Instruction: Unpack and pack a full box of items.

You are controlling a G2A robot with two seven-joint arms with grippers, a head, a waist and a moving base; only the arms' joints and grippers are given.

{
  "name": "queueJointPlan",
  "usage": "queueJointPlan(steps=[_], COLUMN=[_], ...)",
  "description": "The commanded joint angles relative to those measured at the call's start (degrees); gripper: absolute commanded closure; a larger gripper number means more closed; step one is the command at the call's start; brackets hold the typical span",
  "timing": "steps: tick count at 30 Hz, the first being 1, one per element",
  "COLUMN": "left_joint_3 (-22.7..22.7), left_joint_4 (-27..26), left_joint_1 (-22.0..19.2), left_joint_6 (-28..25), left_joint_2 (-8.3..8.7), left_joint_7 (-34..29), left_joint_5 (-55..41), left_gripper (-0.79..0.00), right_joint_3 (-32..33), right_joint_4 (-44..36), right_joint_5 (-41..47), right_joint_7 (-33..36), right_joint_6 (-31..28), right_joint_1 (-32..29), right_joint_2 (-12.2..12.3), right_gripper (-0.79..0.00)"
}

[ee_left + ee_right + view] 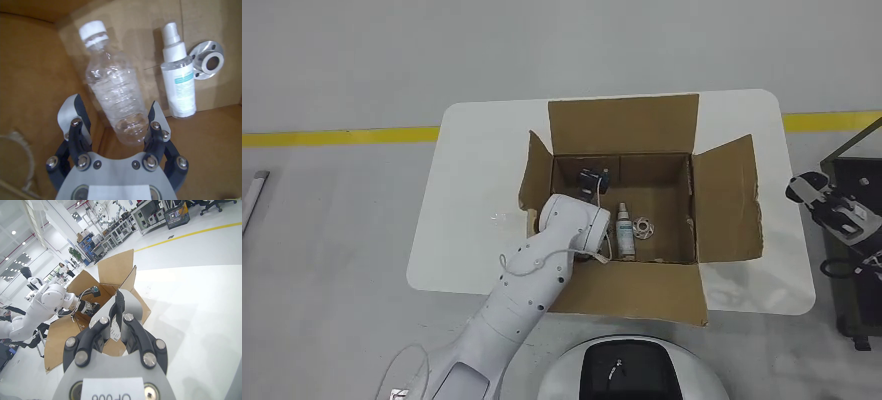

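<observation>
The left gripper (115,106) has its jaws apart, straddling the base of the clear bottle (113,81), which lies on the floor of the box (34,72) close by a side wall. That leaves tight room, I'd say. Just beyond lie a spray bottle (179,81) and a metal flange (208,60), so unpacking looks barely begun. The right gripper (119,306), jaws together, hangs well apart from the box.
</observation>
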Motion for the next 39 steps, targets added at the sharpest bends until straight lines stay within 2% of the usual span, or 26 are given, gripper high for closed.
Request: queueJointPlan(steps=[1,2,3,4,9,10,13,14,16,18,23,28,39], left_joint_3=[0.22,0.22,0.31,0.36,0.10,0.08,0.14,0.02,-0.29,-0.22,-0.41,-0.94,-2.59], left_joint_4=[1.58,2.10,2.60,3.05,4.98,5.23,6.61,7.05,7.54,7.72,6.69,4.62,-4.01], left_joint_1=[-0.21,-0.28,-0.33,-0.29,-0.34,-0.38,-0.50,-0.48,-0.56,-0.60,-0.42,0.17,2.73], left_joint_6=[0.23,0.35,0.42,0.53,0.53,0.56,0.45,0.45,0.40,0.22,-0.04,-0.42,-1.86], left_joint_2=[-0.30,-0.44,-0.57,-0.71,-1.27,-1.35,-1.54,-1.62,-1.80,-1.94,-2.14,-2.14,-1.71], left_joint_7=[0.59,0.86,1.14,1.38,2.01,2.14,2.35,2.41,2.65,2.67,2.20,1.57,-1.58], left_joint_5=[0.04,-0.17,-0.12,-0.26,-1.61,-1.55,-0.81,-1.02,-1.60,-1.38,-0.64,0.35,3.58], left_gripper=[-0.597,-0.588,-0.529,-0.505,-0.496,-0.496,-0.391,-0.379,-0.175,0.000,0.000,0.000,0.000], right_joint_3=[-0.12,-0.18,-0.23,-0.26,-0.22,-0.19,-0.53,-0.87,-1.62,-2.34,-3.63,-6.42,-11.30], right_joint_4=[0.18,0.26,0.36,0.42,0.43,0.38,0.28,0.28,0.77,1.39,3.50,4.55,5.73], right_joint_5=[0.17,0.22,0.29,0.33,0.70,0.88,2.41,3.66,7.09,11.17,18.67,19.11,14.29], right_joint_7=[0.47,0.71,0.95,1.20,1.86,2.06,3.38,4.26,6.06,8.56,16.30,23.44,25.42], right_joint_6=[-0.05,-0.11,-0.13,-0.14,-0.15,-0.16,-0.49,-0.80,-1.82,-2.35,-1.41,1.44,6.20], right_joint_1=[0.20,0.27,0.35,0.44,0.68,0.72,0.88,1.04,1.57,2.30,4.74,8.07,12.42], right_joint_2=[0.00,0.00,0.01,0.01,0.00,0.01,0.05,0.08,0.16,0.30,0.85,1.30,1.29], right_gripper=[0.000,0.000,0.000,0.000,0.000,-0.028,-0.126,-0.154,-0.246,-0.296,-0.323,-0.376,-0.348])
